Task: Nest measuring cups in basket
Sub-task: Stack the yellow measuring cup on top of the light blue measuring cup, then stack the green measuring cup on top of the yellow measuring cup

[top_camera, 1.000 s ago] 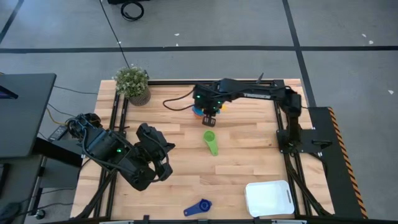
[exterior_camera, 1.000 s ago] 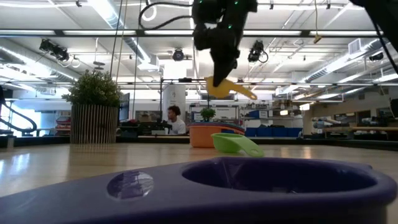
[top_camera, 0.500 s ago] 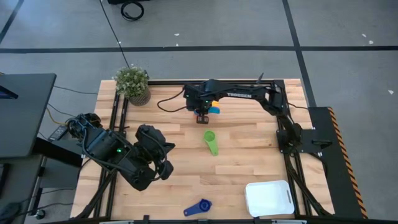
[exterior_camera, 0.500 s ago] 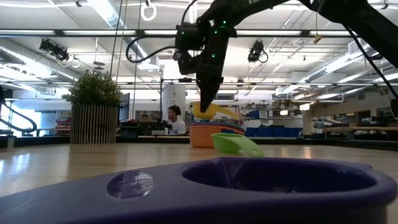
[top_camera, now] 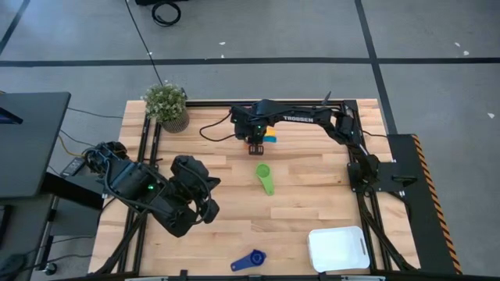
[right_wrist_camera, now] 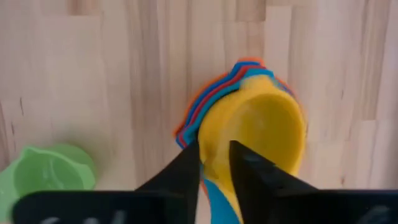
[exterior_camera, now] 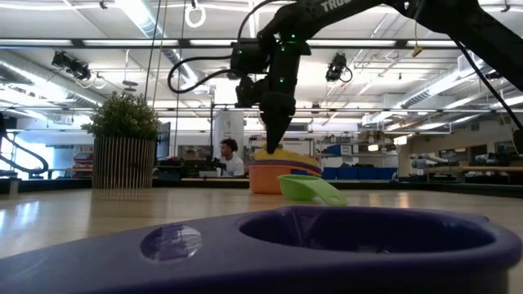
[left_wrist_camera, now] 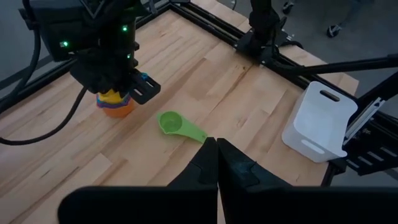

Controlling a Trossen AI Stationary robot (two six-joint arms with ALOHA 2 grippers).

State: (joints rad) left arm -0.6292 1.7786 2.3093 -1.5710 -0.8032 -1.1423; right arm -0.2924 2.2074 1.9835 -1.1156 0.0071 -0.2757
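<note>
Right now the white basket [top_camera: 337, 248] is sitting at the near right corner of the table with nothing showing inside it, well apart from all the cups. Over toward the far side, a stack of cups [right_wrist_camera: 239, 118] is standing on the wood: an orange cup [exterior_camera: 270, 177] at the bottom, with red and light blue rims peeking out around a yellow cup [right_wrist_camera: 261, 127] that is sitting on top. A green cup [top_camera: 265, 177] is lying by itself near the middle of the table, just in front of the stack, and a dark blue cup [top_camera: 249, 261] is resting at the near edge, left of the basket.

The right arm is reaching across the far part of the table from its post on the right, wrist bent downward, with the right gripper [right_wrist_camera: 214, 163] pointing straight down over the stack. Its two fingers [right_wrist_camera: 180, 171] are straddling the rim of the yellow cup, slightly parted; whether they are pinching the rim or have let go, I cannot tell. The left arm is held high over the near left of the table, and the left gripper [left_wrist_camera: 216, 163] is clenched tight on nothing, aimed across at the green cup. A potted plant [top_camera: 168, 105] is standing at the far left corner.
</note>
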